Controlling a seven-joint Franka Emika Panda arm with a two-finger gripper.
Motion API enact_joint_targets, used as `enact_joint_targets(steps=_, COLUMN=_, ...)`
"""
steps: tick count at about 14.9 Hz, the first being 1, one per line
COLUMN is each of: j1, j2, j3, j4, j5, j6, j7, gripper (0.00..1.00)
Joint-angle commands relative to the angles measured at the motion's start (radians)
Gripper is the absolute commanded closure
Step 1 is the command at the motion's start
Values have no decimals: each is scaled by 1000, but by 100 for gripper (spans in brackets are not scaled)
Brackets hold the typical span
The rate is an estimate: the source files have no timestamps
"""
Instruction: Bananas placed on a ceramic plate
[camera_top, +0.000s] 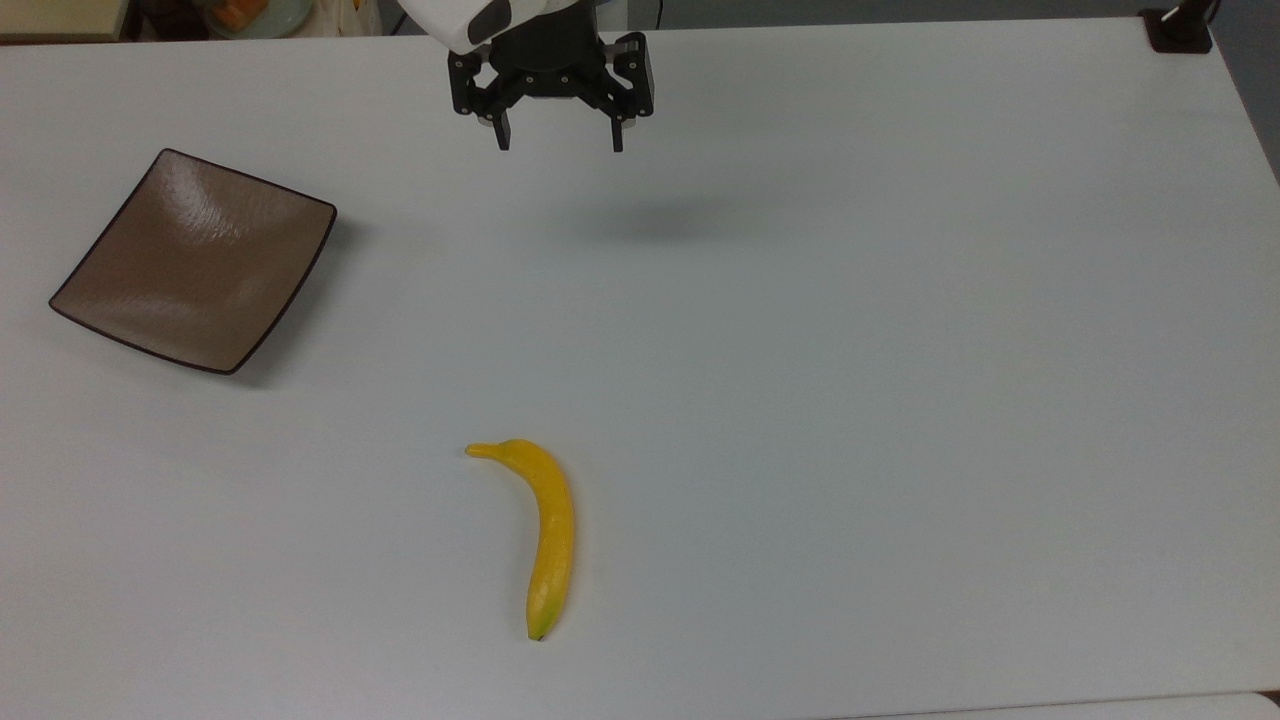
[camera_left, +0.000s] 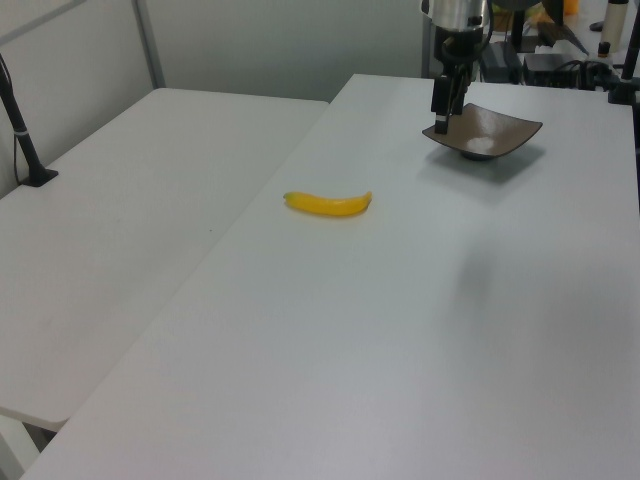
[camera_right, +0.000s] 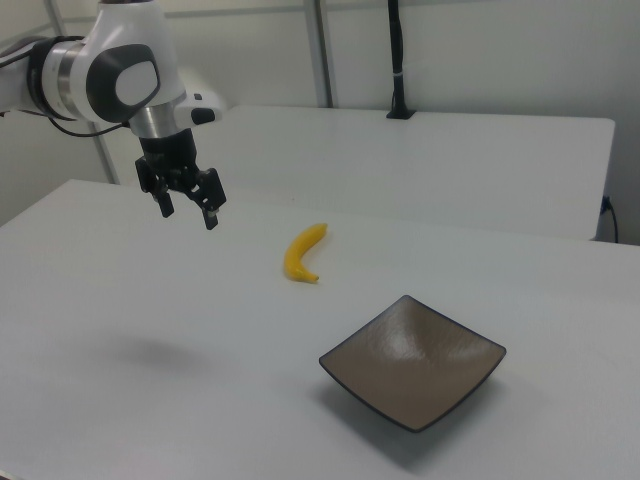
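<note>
banana (camera_top: 547, 535) apart from plate (camera_top: 195, 260), gripper (camera_top: 558, 138) prob. empty

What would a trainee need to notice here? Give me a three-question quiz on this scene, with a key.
1. True or false: the banana lies on the plate.
2. The gripper is: A) shut on the banana, B) open and raised above the table, C) resting on the plate.
3. In the top view, on which side of the banana does the plate sit?

Key:
1. False; the banana lies on the bare table, apart from the plate.
2. B.
3. The top view's left, and higher in the picture.
</note>
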Motion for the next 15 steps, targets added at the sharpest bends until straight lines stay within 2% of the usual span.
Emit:
enact_joint_targets(steps=1, j1=-8, j2=-11, j3=10, j4=-22, j5=-8, j6=28, j7=-21, gripper=0)
enact_joint_targets(steps=9, j1=-7, j2=9, j3=10, j4=-12, j5=2, j6=48, j7=-19, gripper=0)
enact_joint_targets(steps=11, j1=-4, j2=29, j3=10, j4=-12, j5=10, j6=132, j7=-6, gripper=0)
enact_joint_targets(steps=15, j1=26, j2=154, j3=10, j4=43, j5=25, j6=339, j7=-6, gripper=0)
